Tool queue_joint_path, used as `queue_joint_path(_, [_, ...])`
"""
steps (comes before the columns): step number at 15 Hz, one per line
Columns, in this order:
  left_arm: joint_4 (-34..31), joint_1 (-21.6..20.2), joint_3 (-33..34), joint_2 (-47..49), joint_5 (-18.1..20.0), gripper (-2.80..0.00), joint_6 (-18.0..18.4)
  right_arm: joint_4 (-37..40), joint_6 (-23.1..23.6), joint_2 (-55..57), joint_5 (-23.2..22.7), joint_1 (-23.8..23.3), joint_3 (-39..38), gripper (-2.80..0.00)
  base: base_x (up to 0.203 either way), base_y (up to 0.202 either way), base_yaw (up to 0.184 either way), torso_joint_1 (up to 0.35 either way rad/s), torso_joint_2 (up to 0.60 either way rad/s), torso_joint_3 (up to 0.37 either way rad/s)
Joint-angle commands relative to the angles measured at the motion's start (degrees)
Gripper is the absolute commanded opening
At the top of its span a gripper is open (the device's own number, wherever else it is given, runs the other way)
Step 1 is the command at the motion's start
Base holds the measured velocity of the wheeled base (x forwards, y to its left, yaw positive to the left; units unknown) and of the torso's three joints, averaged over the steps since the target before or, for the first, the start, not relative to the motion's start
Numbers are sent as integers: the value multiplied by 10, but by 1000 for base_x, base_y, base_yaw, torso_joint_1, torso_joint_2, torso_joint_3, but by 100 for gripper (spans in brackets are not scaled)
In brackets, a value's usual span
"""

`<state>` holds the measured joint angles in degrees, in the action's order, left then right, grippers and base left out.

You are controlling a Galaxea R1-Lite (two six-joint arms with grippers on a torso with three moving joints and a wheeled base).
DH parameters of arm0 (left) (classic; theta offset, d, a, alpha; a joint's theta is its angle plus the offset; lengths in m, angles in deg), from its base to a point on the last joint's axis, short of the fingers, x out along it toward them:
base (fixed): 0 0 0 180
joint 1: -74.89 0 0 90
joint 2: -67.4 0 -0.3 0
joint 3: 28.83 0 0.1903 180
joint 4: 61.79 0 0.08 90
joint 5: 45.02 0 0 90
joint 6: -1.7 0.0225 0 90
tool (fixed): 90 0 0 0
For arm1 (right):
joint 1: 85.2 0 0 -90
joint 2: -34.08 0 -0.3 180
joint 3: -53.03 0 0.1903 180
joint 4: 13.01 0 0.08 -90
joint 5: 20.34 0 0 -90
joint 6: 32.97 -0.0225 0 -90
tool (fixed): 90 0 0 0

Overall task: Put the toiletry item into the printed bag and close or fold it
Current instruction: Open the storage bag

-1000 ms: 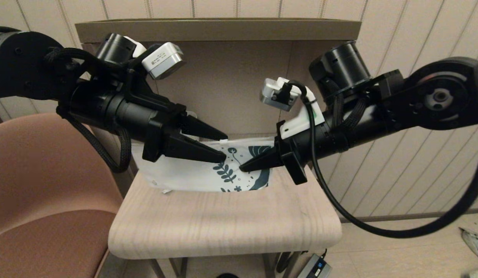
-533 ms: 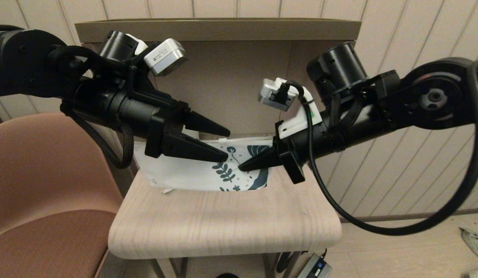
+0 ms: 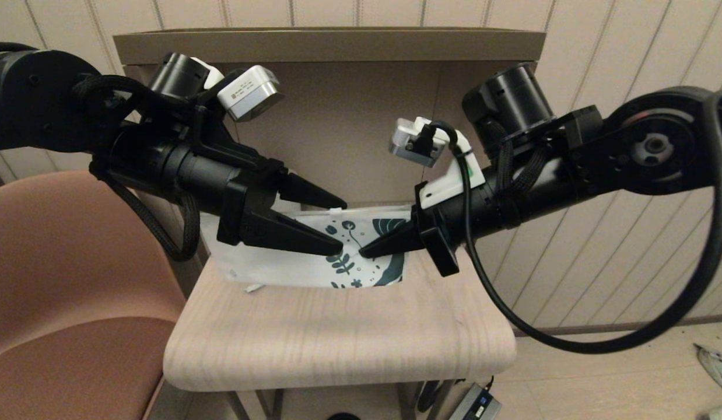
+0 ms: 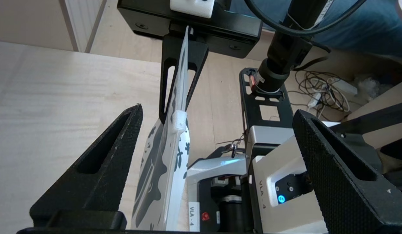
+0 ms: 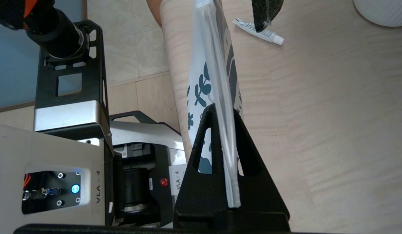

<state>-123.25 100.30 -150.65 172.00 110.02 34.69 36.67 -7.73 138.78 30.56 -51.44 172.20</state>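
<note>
**Bag pinched by the right gripper, left jaws spread around it**

Nearest the robot, the pale wood table [image 3: 337, 344] shows a bare front stretch, with a brown chair [image 3: 63, 280] off to the robot's left. Further in, the printed bag [image 3: 291, 259] hangs upright on edge above the tabletop, its dark teal leaf-and-flower end toward the right arm and its lower edge near the wood.

The right gripper [image 3: 362, 254] comes in from the right and is clamped onto the bag's upper edge — in its wrist view the two fingers [image 5: 201, 182] sit pressed together with the translucent strip [image 5: 220, 107] running up between them.

The left gripper [image 3: 341, 227] reaches in from the left with its jaws spread wide, one finger on each side of the bag and neither touching it; from its wrist camera the small white slider [image 4: 179, 120] on the bag's top edge stands in the gap between the fingertips [image 4: 131, 117].

Beyond the bag, the toiletry item [image 5: 258, 31] lies flat on the table, outside the bag, and a white ribbed mug [image 5: 383, 11] stands farther off — behind both runs the panelled wall [image 3: 600, 35]
</note>
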Motion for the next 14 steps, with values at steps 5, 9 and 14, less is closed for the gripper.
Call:
queue_joint_path(5, [-2, 1, 1, -2, 4, -280, 0, 1, 1, 1, -2, 0, 0, -280, 0, 0, 0, 0, 0, 0])
queue_joint_path(9, [-2, 1, 1, -2, 4, -280, -1, 1, 1, 7, -2, 0, 8, -280, 0, 0, 0, 0, 0, 0])
queue_joint_path(14, [-2, 1, 6, -7, 4, -280, 1, 1, 0, 6, -2, 0, 8, -280, 0, 0, 0, 0, 0, 0])
